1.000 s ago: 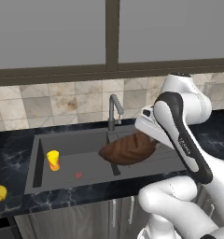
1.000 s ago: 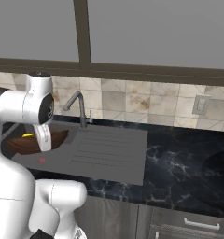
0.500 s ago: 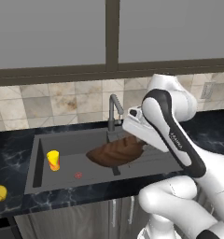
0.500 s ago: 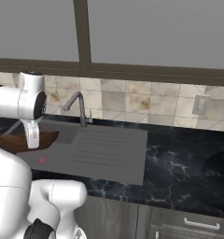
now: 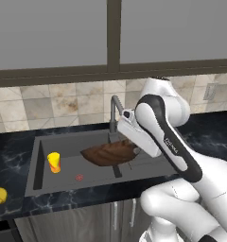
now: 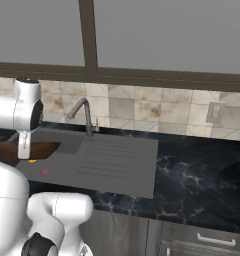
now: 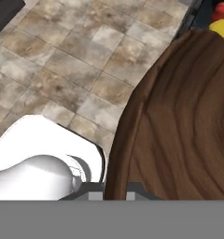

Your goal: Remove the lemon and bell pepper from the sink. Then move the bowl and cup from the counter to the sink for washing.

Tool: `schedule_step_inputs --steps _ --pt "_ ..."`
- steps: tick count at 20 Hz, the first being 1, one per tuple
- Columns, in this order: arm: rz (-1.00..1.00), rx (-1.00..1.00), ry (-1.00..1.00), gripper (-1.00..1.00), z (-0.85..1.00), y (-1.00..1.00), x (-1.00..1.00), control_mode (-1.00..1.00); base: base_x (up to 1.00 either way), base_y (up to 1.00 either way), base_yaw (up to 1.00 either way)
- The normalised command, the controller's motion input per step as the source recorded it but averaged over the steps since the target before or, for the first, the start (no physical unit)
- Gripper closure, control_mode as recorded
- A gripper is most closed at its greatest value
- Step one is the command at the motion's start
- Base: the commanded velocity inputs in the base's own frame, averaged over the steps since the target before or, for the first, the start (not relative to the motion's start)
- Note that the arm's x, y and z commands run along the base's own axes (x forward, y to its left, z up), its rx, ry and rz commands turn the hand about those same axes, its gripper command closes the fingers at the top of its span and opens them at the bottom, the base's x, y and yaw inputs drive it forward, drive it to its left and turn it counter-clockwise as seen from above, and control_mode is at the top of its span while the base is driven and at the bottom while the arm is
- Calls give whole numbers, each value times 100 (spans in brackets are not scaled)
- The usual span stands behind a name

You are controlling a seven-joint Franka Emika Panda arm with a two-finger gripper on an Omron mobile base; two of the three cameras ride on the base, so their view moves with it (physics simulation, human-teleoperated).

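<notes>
Dark bench, sink (image 5: 39,156) below: end effector (image 7: 115,195) pinches the bowl (image 5: 110,153) rim (cup (image 5: 54,162) already inside). Lower it level, clear of the cup.

The white arm bends forward and down to the left, its tool (image 5: 126,143) low over the basin, fingers clamped on the rim of the wooden bowl (image 5: 109,153).

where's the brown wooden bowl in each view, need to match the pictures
Left base view: the wide dark brown wooden bowl hangs tilted mid-picture over the dark grey sink.
Right base view: bowl at the far left edge, partly behind the arm.
Hand view: bowl covers the right half.
Shared landmark: the grey curved faucet, just behind the bowl.
</notes>
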Motion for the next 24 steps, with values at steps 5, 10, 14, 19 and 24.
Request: schedule_step_inputs --steps 5,10,14,19,24 --pt "-20 0 0 100 -4 31 10 -100 0 0 0" --pt "-19 0 3 100 -5 22 8 -100 0 0 0" --pt "-20 0 6 100 -10 29 11 -100 0 0 0" --pt "-17 0 5 100 -11 33 12 -100 0 0 0" --pt "-13 3 2 100 -9 31 15 -100 0 0 0"
